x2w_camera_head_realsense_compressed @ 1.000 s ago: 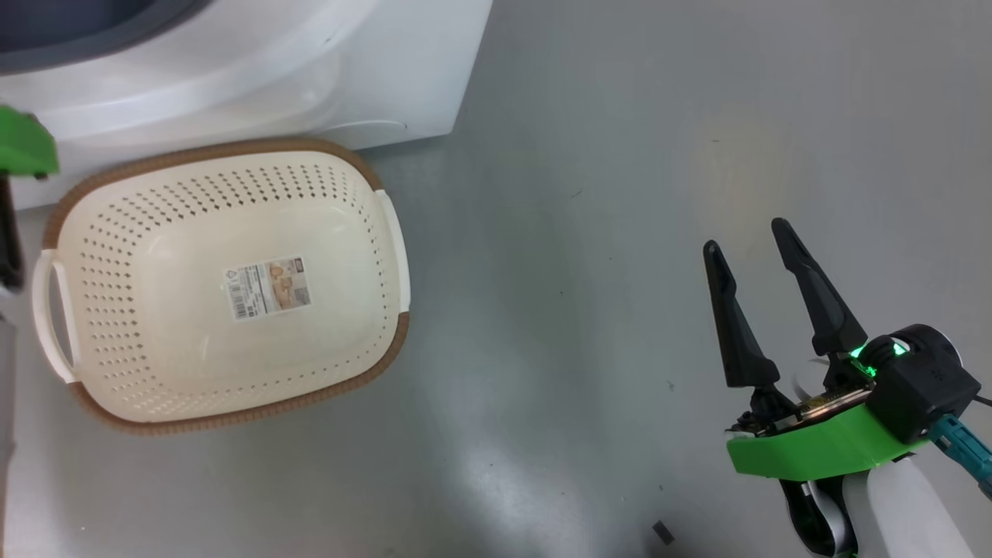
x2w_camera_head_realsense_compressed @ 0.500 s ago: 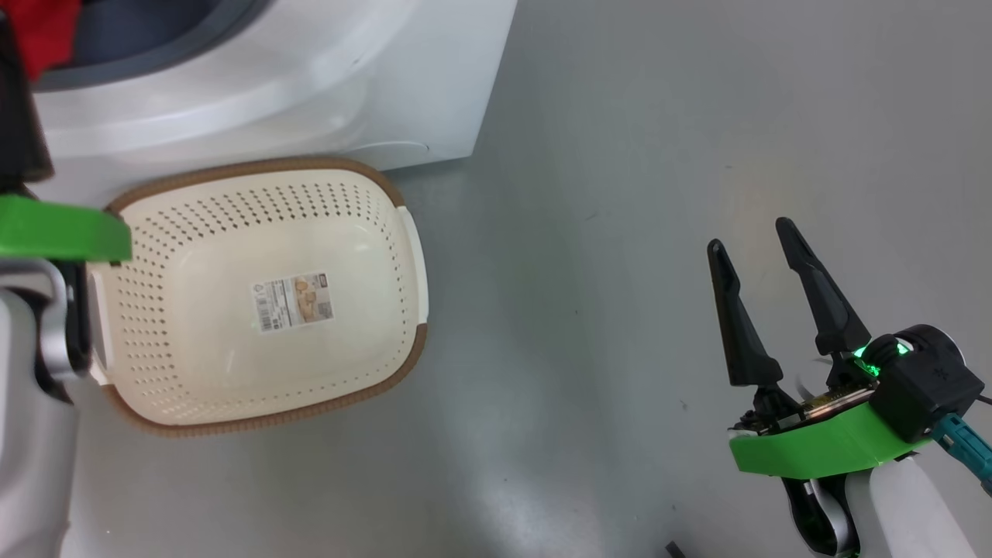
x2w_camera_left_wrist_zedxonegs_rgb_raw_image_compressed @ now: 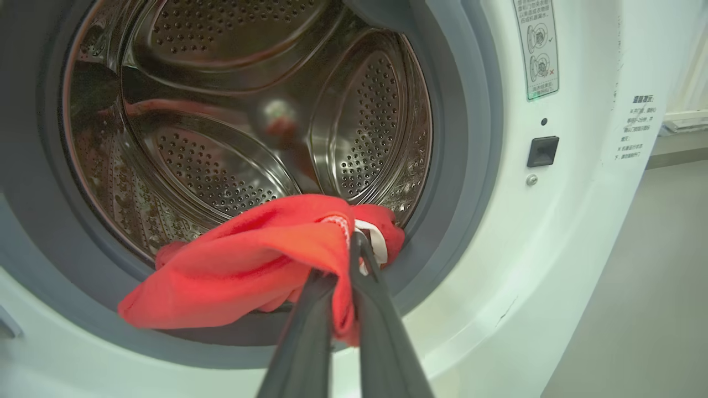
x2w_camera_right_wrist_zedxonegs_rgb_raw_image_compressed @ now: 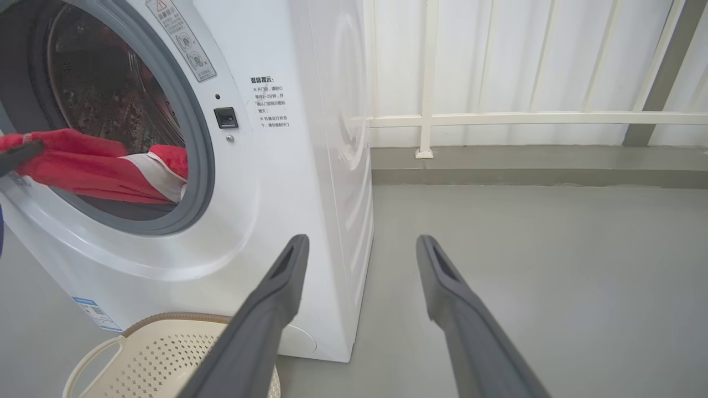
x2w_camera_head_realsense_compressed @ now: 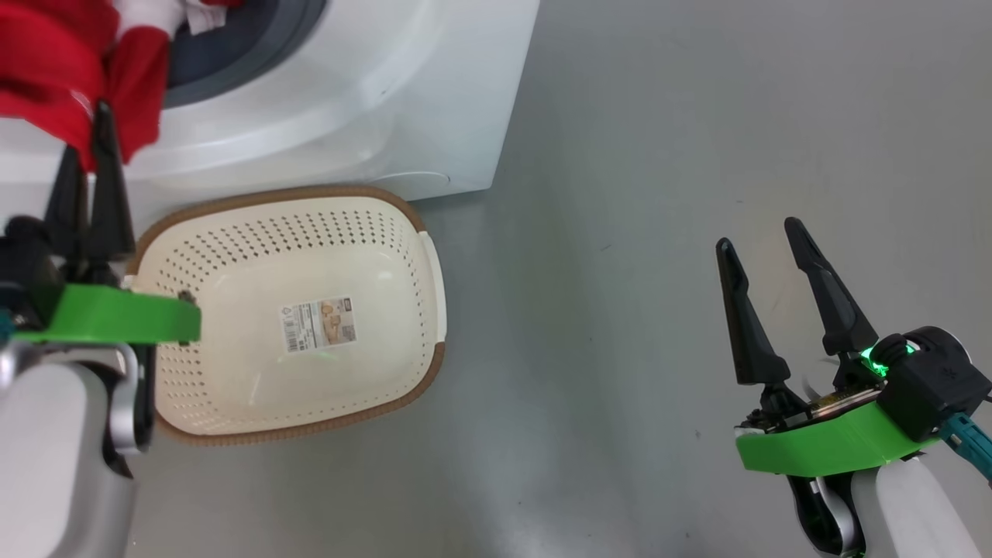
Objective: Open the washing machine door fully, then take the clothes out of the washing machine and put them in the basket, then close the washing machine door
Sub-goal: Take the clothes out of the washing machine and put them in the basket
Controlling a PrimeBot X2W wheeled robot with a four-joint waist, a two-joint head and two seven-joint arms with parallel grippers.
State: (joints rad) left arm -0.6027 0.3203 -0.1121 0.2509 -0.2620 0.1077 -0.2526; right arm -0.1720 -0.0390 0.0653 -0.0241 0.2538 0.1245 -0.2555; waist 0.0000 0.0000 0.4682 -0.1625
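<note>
Presently, left gripper (x2w_camera_left_wrist_zedxonegs_rgb_raw_image_compressed: 338, 258) clamped on red garment (x2w_camera_left_wrist_zedxonegs_rgb_raw_image_compressed: 249, 260); recommend drawing it clear of the grey seal (x2w_camera_left_wrist_zedxonegs_rgb_raw_image_compressed: 470, 138), then over the basket (x2w_camera_head_realsense_compressed: 310, 193).

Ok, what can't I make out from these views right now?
- Left wrist view: clothes cover the lower drum; whether more lie behind, cannot tell.
- Head view: left arm hides the left end of the basket; top edge cuts off the clothes.
- Basket label: print too small.
</note>
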